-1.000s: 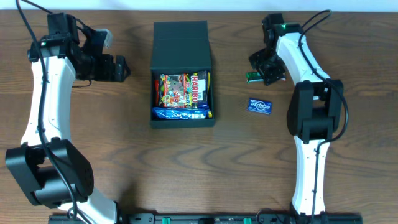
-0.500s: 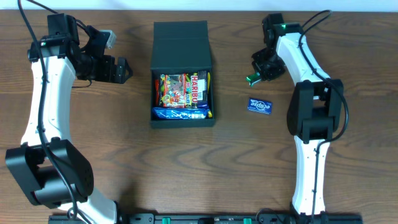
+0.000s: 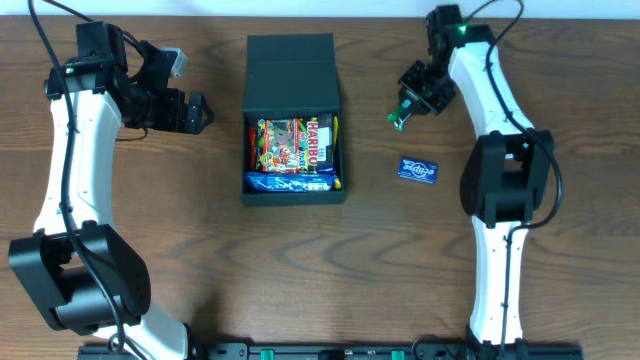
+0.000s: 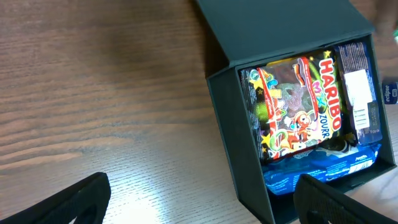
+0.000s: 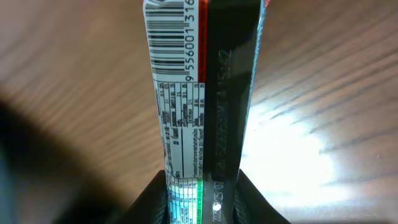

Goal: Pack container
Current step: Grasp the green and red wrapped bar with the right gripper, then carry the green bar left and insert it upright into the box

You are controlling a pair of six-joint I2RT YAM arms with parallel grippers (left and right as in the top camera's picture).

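Wooden table point(image 3: 200, 250), open container point(image 3: 290, 65) holding Haribo bag point(image 3: 295, 143), blue packet point(image 3: 290, 183)

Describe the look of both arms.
The left arm and right arm match: white tubular links, bulky black joints, thin black cables looping off them. The left end effector and right end effector are black. A green light glows on the right arm.

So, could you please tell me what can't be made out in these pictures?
- Held packet in the right gripper: right wrist shows only its barcode side, top cut off by the frame; overhead too small.
- Blue bag in the container: left wrist, a finger covers its lower edge.
- Under the Haribo bag: covered.
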